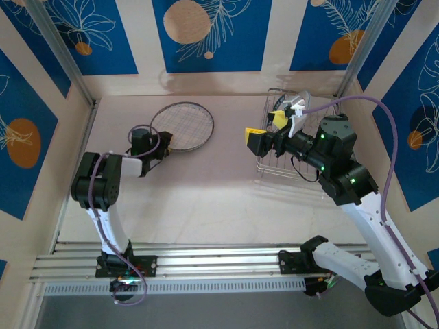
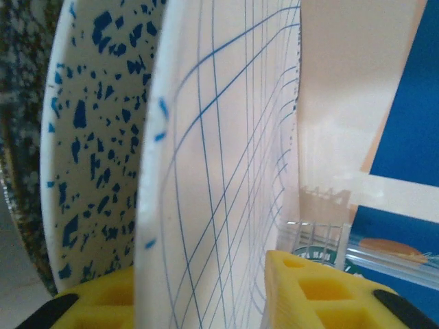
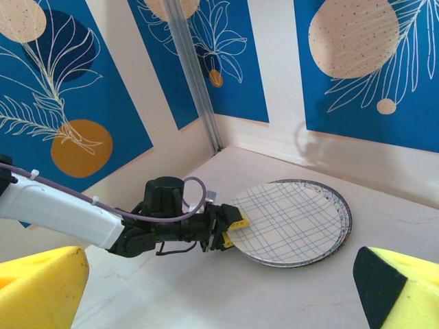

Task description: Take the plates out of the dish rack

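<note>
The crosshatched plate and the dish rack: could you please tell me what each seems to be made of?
Crosshatched plate: probably glazed ceramic, though melamine is possible; smooth white face with printed blue lines. Dish rack: metal wire, likely chromed or steel; thin silvery rods.

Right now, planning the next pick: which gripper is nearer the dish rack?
Right. The right gripper hovers at the dish rack; the left gripper is across the table, at the crosshatched plate.

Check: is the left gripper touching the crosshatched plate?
Cannot tell: the left wrist view shows the crosshatched plate between the left gripper pads, gap or contact unclear.
</note>
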Motion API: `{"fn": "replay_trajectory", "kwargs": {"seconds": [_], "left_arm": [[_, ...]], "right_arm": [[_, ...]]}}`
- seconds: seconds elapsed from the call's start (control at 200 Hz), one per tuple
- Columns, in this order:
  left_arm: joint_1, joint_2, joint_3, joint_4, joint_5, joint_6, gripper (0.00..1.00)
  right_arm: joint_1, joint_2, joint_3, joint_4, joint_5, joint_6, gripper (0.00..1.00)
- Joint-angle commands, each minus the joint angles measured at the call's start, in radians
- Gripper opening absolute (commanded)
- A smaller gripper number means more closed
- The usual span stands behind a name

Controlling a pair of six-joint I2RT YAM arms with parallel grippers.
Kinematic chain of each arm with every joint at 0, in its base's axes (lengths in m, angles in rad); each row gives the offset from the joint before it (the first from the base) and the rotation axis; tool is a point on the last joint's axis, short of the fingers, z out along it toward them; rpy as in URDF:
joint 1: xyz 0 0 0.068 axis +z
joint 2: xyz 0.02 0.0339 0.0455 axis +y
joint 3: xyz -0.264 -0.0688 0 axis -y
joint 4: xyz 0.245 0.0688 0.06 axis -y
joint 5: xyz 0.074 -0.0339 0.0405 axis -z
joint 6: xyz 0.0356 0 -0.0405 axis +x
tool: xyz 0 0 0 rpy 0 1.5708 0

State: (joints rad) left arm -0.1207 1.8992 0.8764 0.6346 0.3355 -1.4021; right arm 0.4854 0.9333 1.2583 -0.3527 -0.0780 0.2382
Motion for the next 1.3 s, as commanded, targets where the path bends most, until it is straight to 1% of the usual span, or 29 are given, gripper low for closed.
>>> {"fn": "replay_trajectory", "kwargs": {"seconds": [0.0,0.32,0.64,1.05,1.165,1.195,1.295], "left_arm": [[0.016,-0.06,0.044,-0.115,0.017,0.037,0.41],[0.023,-0.079,0.171,-0.451,0.039,0.113,0.51],[0.023,-0.037,0.346,-0.797,0.053,0.229,0.54],[0.023,0.024,0.451,-0.944,0.053,0.288,0.56],[0.024,0.039,0.475,-0.967,0.056,0.301,0.58],[0.023,0.046,0.479,-0.969,0.057,0.301,0.6],[0.023,0.066,0.506,-0.994,0.063,0.312,0.61]], "right_arm": [[0.007,-0.006,0.015,-0.002,0.019,0.009,1.0],[0.007,-0.008,0.012,-0.005,0.021,0.007,1.0],[0.005,-0.012,0.005,-0.005,0.022,0.007,1.0],[0.006,-0.016,0.002,-0.008,0.026,0.011,1.0],[0.006,-0.013,0.002,-0.007,0.026,0.013,1.0],[0.006,-0.014,0.002,-0.008,0.027,0.012,1.0],[0.006,-0.014,0.003,-0.009,0.027,0.014,1.0]]}}
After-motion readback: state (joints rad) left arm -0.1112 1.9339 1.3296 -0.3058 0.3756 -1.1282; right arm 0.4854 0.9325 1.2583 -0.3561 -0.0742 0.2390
